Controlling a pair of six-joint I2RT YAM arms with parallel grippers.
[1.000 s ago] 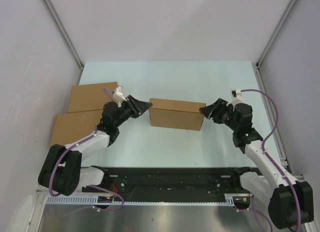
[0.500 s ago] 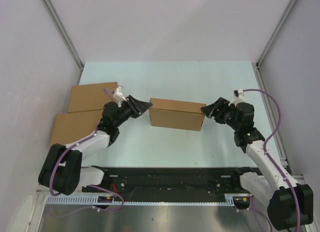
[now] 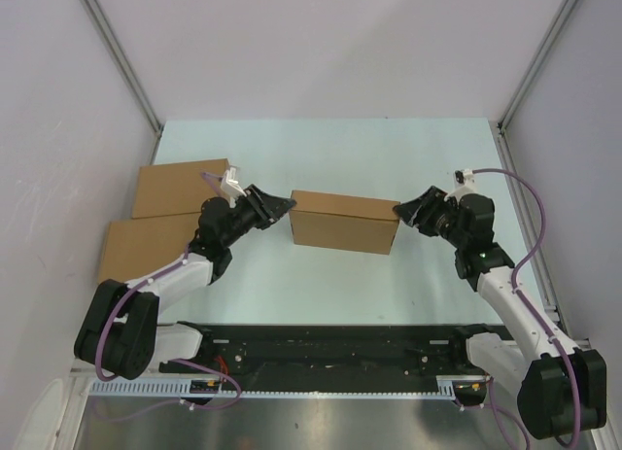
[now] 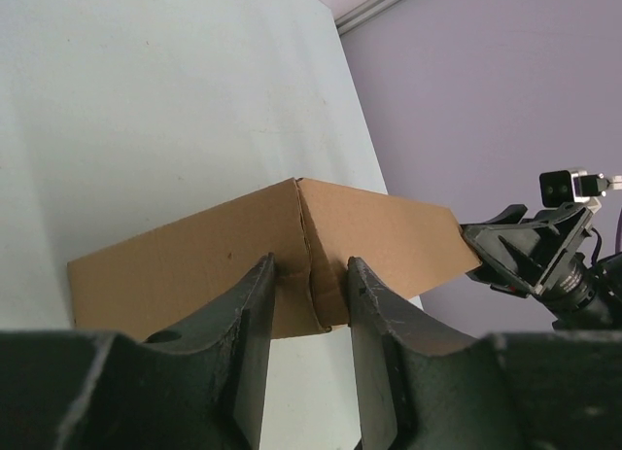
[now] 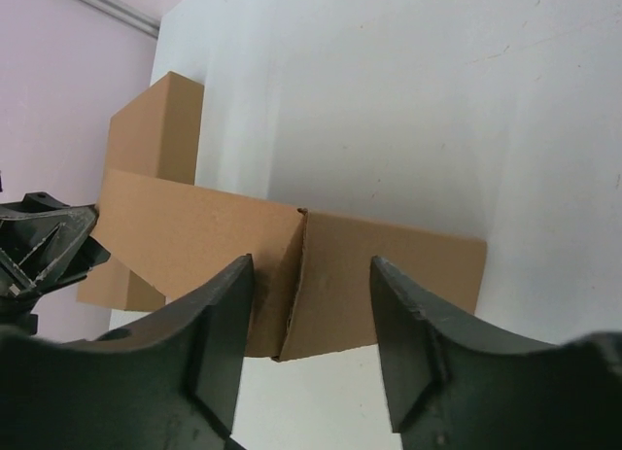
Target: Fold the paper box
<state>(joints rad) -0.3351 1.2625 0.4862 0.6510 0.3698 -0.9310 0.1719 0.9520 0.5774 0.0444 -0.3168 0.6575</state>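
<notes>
Two flat boxes lie at the left edge of the surface, beneath the left arm. The left tool straddles a corner of the paper box, grip unclear. The right tool is part open, closing around the box's right end.

Robot lab cell: bare wall panels, alu frame posts, 2 robot arms bolted at table edge.

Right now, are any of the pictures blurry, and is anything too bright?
Left wrist view: the left hand looms huge and a bit soft at the bottom, while the box behind it is sharp. Right wrist view: the same goes for the right hand, and the table looks almost white. Top view: all sharp, with even light and only faint shadows.
</notes>
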